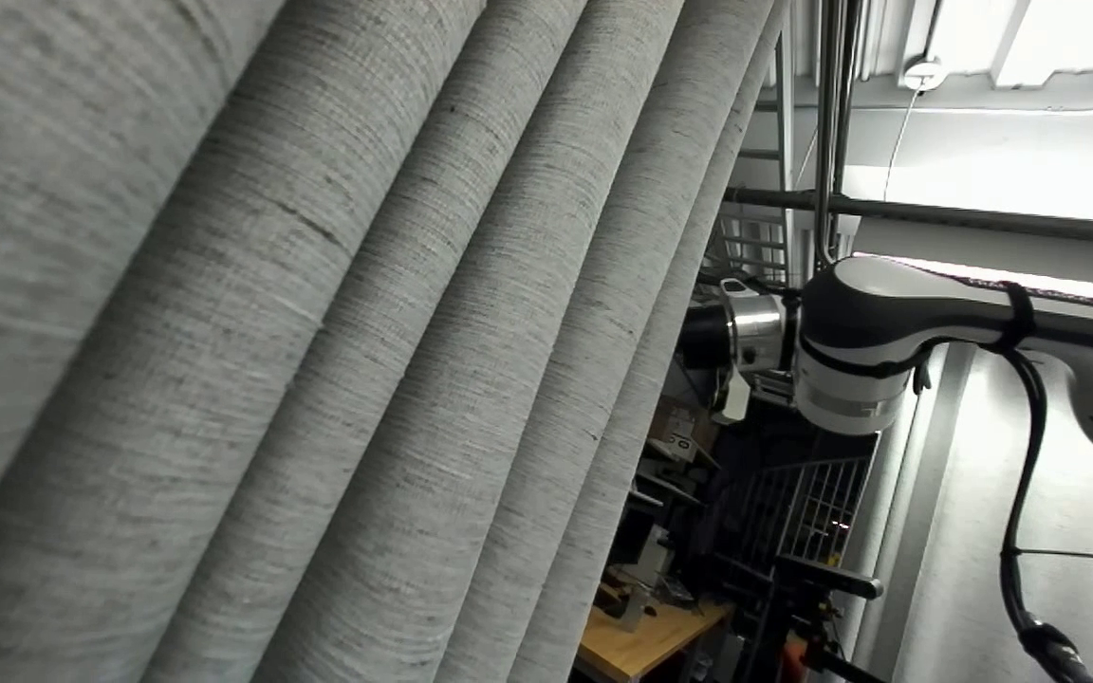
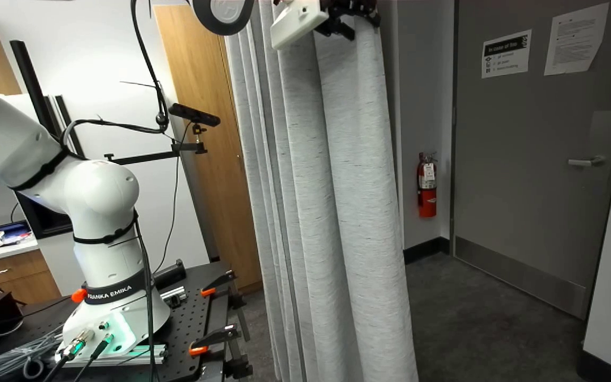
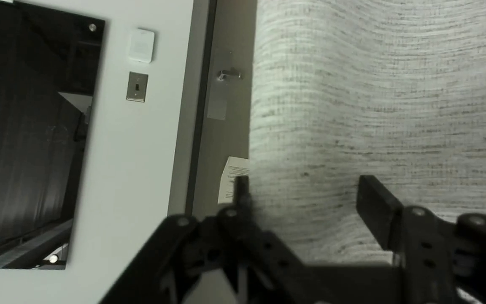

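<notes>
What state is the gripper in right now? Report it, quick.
Gripper: open, its fingers apart with a fold of the curtain between them; no tight pinch visible.

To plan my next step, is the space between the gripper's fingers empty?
No, in the wrist view the curtain shows between the fingers of the gripper.

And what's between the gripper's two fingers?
A fold of the grey curtain. The wrist view shows the fingers standing apart on either side of it; whether they touch it, I can't tell.
</notes>
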Available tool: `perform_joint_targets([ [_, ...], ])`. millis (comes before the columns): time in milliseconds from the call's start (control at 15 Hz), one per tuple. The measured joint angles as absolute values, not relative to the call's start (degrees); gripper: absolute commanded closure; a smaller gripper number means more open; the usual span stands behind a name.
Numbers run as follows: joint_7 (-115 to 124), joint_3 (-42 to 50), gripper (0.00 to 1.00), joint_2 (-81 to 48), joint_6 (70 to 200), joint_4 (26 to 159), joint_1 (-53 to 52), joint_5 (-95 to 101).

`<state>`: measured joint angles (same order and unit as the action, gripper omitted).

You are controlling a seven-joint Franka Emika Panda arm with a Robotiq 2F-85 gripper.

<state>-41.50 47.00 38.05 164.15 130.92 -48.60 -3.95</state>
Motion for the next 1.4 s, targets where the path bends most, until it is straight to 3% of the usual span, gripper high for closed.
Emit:
perform_joint_targets([
  [333,-42.61,49.82,0.99,36.66,164.2,128.16,-50.56,-3.95],
  [867,-42.46,46.65,0.99,31.48,165.54,126.56,-49.96,-3.95],
  [1400,-41.75,31.88,0.99,24.54,168.54,126.97,-49.86,-3.97],
])
